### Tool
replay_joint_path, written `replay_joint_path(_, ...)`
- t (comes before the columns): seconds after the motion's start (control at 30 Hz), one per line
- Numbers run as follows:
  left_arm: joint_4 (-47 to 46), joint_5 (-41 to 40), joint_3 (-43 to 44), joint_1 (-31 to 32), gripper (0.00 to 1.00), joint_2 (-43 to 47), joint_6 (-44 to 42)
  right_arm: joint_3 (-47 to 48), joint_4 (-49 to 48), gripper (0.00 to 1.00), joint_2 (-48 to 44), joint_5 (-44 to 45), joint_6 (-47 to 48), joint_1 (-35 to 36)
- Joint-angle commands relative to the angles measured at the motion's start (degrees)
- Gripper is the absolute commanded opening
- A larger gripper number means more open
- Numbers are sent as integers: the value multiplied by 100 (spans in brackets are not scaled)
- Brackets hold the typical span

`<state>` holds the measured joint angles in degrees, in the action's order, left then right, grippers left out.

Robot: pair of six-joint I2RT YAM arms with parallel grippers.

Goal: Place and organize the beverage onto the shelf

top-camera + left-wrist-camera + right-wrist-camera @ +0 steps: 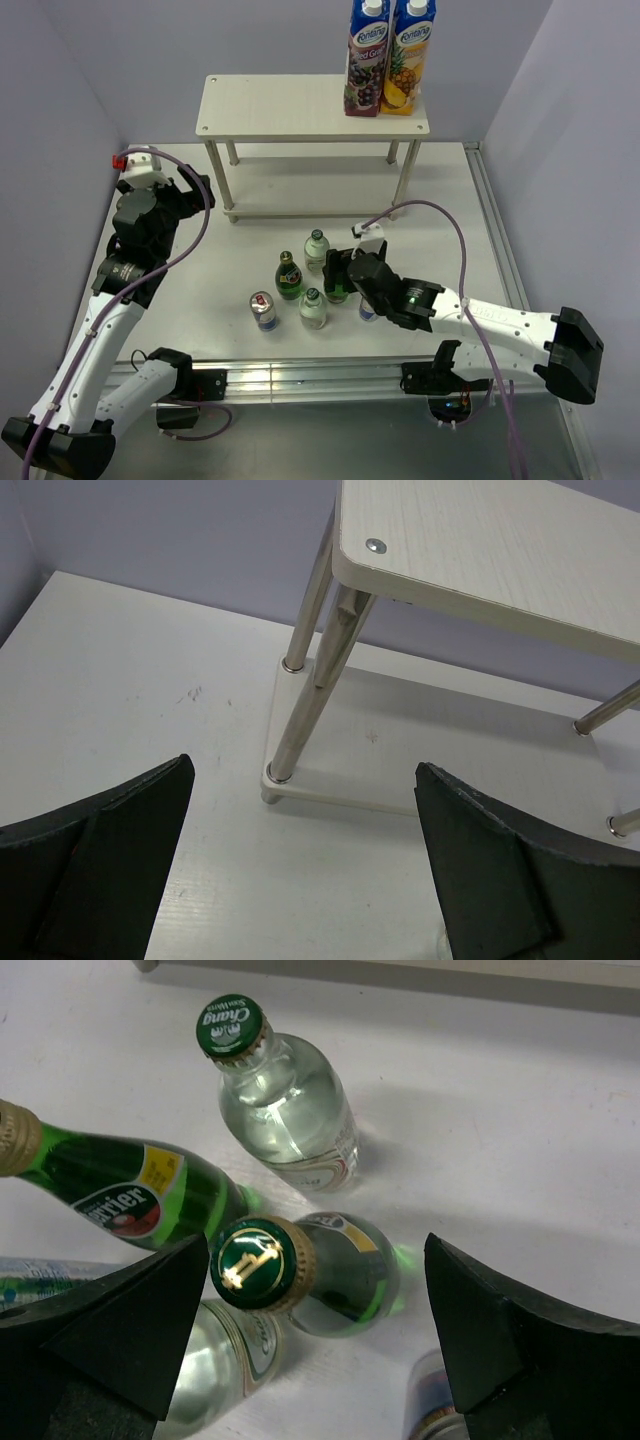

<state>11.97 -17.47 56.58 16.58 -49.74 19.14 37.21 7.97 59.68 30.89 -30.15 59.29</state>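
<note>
The shelf (300, 105) stands at the far side of the desk (450, 210), with grey walls close on the left and right. Two cartons (390, 55) stand touching at the right end of its top board, about midway back; the rest of that board is open room. A strip of bare desk separates the shelf's near edge from the drinks, and more bare desk lies to the right of them.

The drinks stand bunched in the middle of the desk, six in all:
- Two green bottles: one green bottle (289, 277) on the left, the other (350, 1280) below the right end effector (317, 1250).
- Two clear bottles: one clear bottle (316, 250) farthest, one (313, 309) nearest.
- Two cans: one can (263, 311) at the near left, one (435, 1410) at the near right.

The right end effector is spread wide and grips nothing. Its fingers straddle the green bottle's cap, which is close to one finger and well clear of the other. The left end effector (305, 780), on the far left of the desk, also gapes wide and empty, facing the shelf's near-left leg.
</note>
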Motion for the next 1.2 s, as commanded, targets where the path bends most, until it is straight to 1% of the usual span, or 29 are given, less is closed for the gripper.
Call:
replay_joint_path(0.0,-28,-19,38,3,99,78,-33,278,-594,95,158,338,62,39)
replay_joint_path(0.03,-28,-2,46,3,99,78,-24,217,-769,93,193,382,79,39)
replay_joint_path(0.07,-36,-2,38,12,99,95,-24,190,-779,89,263,443,97,39)
replay_joint_path(0.13,-28,-10,38,12,99,96,-15,85,-1173,82,351,645,141,39)
replay_joint_path(0.17,-28,-19,38,12,99,78,-15,58,-1253,69,386,707,159,39)
replay_joint_path(0.2,-28,-19,38,21,99,69,-15,49,-1315,63,413,838,159,39)
replay_joint_path(0.23,-19,-19,46,21,99,69,-15,23,-1394,50,456,891,159,39)
replay_joint_path(0.3,-10,-37,46,38,99,60,-24,32,-1421,37,500,944,185,39)
replay_joint_path(0.33,-1,-45,55,56,99,52,-33,84,-1369,25,553,962,176,39)
replay_joint_path(0.37,-1,-63,64,56,99,52,-33,111,-1333,17,580,980,176,39)
replay_joint_path(0.47,-10,-63,55,65,99,60,-33,242,-1175,1,641,1032,150,39)
replay_joint_path(0.6,-1,-37,64,65,99,61,-24,383,-1061,0,580,1129,211,39)
replay_joint_path(0.73,16,-10,73,74,99,69,-6,865,-693,0,606,1515,483,48)
replay_joint_path(0.8,16,-10,64,74,100,87,-6,1129,-621,0,632,1779,693,22)
replay_joint_path(0.9,7,-19,64,82,99,96,-6,1428,-621,0,659,1902,879,-75)
replay_joint_path(1.0,16,-19,64,91,99,96,-6,1630,-779,0,738,1912,1195,-338)
replay_joint_path(1.1,16,-28,64,109,99,122,-6,1798,-1068,0,834,1763,1336,-751)
replay_joint_path(1.13,8,-28,64,109,99,131,-6,1833,-1121,0,861,1710,1345,-1030)
replay_joint_path(1.17,7,-28,55,117,99,131,-6,1868,-1200,0,896,1666,1363,-1164)
